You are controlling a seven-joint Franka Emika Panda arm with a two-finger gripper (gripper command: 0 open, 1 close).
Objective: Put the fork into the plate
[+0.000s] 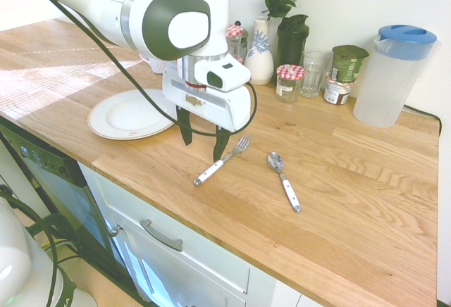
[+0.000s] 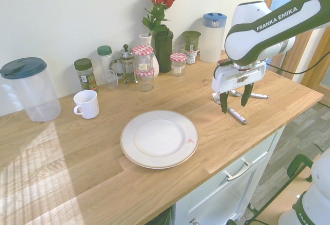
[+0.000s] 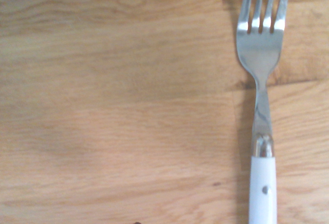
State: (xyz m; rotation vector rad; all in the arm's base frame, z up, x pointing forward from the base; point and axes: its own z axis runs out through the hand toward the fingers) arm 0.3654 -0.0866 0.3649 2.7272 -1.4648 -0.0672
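1. The step in hand looks like the approach to the grasp: the pincer point(image 1: 203, 138) hangs low over the table point(image 1: 338, 180) with its dark fingers spread apart and nothing between them
2. The fork point(image 1: 222, 160) lies flat on the wood just beside the pincer, tines toward the wall, white handle toward the table's front edge; the spoon point(image 1: 283, 179) lies near it on the far side from the arm
3. The plate point(image 2: 159, 139) sits bare, well apart from the fork, on the arm's other side
4. Next move, as I judge it: shift sideways until the fingers straddle the fork's handle, lower, close, then carry it across to the plate
5. Readable writing: "FRANKA EMIKA" on the arm; the jar labels by the wall are too small to read
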